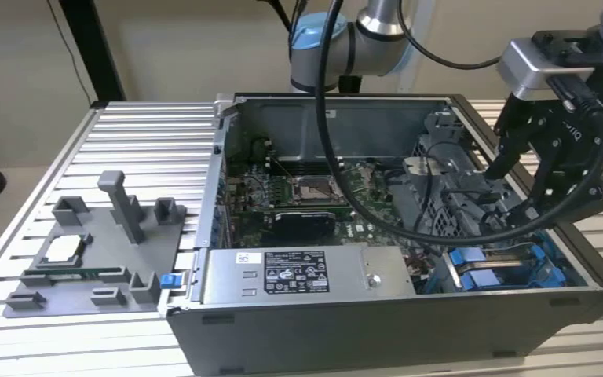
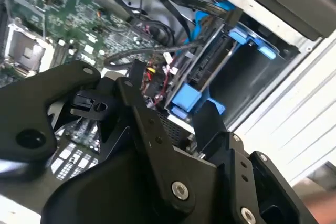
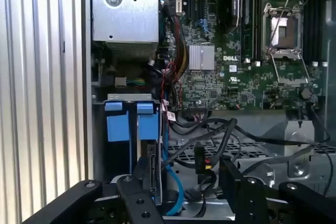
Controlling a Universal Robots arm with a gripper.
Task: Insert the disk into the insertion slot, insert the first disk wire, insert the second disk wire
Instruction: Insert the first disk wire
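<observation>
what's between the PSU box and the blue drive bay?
In the first wrist view, a short bundle of coloured wires lies between the power-supply box and the insertion slot; the stretch is not bare.

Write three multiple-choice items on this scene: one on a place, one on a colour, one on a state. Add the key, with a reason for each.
1. In the exterior view, the gripper hangs over:
A the grey fixture on the table
B the power-supply box
C the insertion slot end of the case

2. The plastic rails at the insertion slot are:
A blue
B red
C yellow

3. The computer case is:
A shut with a panel
B open, with its motherboard in view
C turned upside down

Key:
1 C: the gripper is above the slot at the exterior view's right.
2 A: the rails are bright blue in both wrist views.
3 B: no cover hides the inside, and the green board and cables show.
</observation>
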